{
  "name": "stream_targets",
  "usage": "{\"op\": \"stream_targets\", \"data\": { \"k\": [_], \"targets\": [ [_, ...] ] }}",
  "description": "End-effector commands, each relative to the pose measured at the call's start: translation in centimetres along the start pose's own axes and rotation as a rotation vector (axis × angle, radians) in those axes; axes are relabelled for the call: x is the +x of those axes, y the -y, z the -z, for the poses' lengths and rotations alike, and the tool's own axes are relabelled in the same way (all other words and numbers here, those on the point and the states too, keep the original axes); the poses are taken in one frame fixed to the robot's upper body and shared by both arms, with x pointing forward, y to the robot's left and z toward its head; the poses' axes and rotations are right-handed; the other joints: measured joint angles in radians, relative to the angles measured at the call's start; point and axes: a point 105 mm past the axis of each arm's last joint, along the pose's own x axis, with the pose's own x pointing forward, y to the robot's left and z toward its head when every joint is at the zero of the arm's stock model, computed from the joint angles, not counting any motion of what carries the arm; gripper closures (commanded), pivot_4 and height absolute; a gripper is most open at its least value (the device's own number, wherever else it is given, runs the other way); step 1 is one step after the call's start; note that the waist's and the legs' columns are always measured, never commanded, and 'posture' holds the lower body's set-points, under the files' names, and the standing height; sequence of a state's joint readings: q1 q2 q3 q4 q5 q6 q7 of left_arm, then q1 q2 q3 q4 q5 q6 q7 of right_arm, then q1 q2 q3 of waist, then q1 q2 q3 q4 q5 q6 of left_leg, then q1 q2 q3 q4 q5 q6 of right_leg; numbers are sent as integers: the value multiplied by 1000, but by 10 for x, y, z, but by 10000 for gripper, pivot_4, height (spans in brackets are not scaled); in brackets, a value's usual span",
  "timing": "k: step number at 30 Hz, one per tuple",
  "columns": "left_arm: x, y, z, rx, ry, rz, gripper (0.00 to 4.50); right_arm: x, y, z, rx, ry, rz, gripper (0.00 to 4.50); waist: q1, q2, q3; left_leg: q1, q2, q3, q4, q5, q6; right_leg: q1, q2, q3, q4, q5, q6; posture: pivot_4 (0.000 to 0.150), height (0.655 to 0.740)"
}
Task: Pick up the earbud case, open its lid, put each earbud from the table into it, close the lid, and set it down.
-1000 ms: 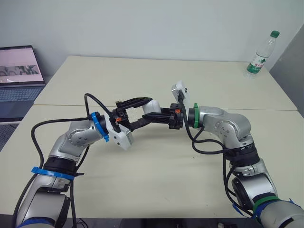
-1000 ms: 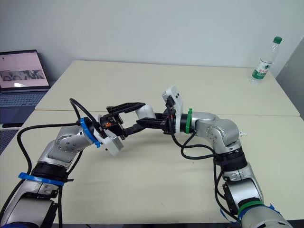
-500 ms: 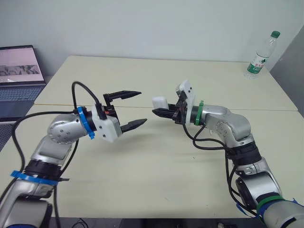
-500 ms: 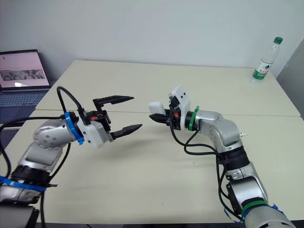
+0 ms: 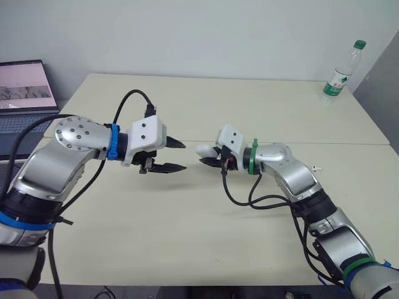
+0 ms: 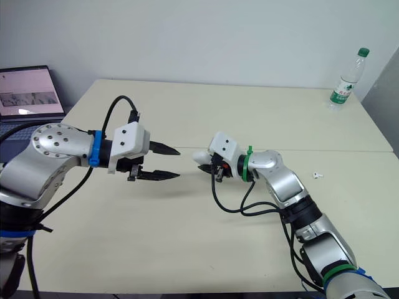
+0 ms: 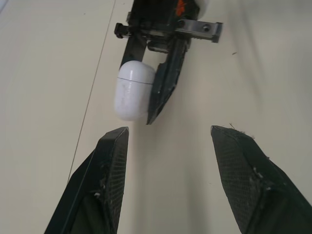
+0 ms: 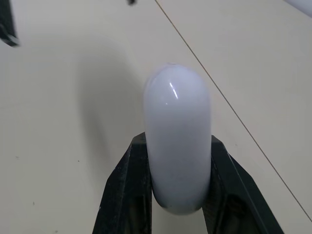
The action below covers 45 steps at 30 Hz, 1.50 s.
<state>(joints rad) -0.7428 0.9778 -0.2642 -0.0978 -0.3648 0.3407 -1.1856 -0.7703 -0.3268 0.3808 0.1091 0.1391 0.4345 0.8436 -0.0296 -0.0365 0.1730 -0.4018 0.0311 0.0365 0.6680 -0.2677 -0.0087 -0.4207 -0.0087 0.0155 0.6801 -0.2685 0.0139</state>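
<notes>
Sitting btwn R jaws: earbud case (image 8: 178, 141)

A gap of bare table (image 5: 187, 212) is seen between the parted fingers of the left gripper (image 5: 184, 156) and the right gripper (image 5: 209, 157), which is clamped on the earbud case (image 5: 204, 150) straight ahead of it. Passage beneath the right gripper's wrist is narrowed by a looped black cable (image 5: 249, 205), while a water bottle (image 5: 340, 71) is kept well apart beyond it.
</notes>
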Motion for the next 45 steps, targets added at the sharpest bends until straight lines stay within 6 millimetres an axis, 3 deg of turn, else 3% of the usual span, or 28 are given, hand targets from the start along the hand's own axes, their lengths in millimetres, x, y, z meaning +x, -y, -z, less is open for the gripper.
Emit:
{"op": "stream_targets", "data": {
  "k": [1, 19, 34, 37, 42, 45],
  "targets": [
    [-2, -10, -7, 62, -15, -8, 15610, 1, -4, -22, -78, 48, -13, 35672, 0, 0, 0, 0, 0, 0, 0, 0, 0, 0, 0, 0, 0, 0, 0, 1500, 7400],
    [16, -19, 1, 133, -66, 38, 15610, 7, -13, -35, -171, 49, -35, 35672, -1, 0, 0, -1, 0, -1, 5, 0, 0, 0, 0, 1, 2, 0, 0, 1500, 7400],
    [19, -23, -7, 138, -32, 13, 15610, 9, -15, -39, -180, 53, -51, 35672, 0, 0, 0, -4, 0, -3, 9, 0, 0, 0, -1, 0, 3, 0, 0, 1500, 7400],
    [20, -23, -7, 136, -31, 16, 20995, 9, -15, -38, -183, 51, -51, 35672, 0, 0, 0, -4, 0, -3, 9, 0, 0, 0, -1, 1, 3, 0, 0, 1500, 7400],
    [22, -15, -5, 124, -33, 55, 36238, 10, -14, -39, -191, 52, -47, 35672, -1, 0, 0, -4, 0, -3, 9, 0, 0, 0, -1, 0, 3, 0, 0, 1500, 7400],
    [22, -13, -4, 127, -42, 64, 37612, 10, -15, -39, -196, 51, -49, 35672, -1, 0, 0, -4, 0, -4, 9, 0, 0, 0, -1, 0, 3, 0, 0, 1500, 7400]
  ]
}}
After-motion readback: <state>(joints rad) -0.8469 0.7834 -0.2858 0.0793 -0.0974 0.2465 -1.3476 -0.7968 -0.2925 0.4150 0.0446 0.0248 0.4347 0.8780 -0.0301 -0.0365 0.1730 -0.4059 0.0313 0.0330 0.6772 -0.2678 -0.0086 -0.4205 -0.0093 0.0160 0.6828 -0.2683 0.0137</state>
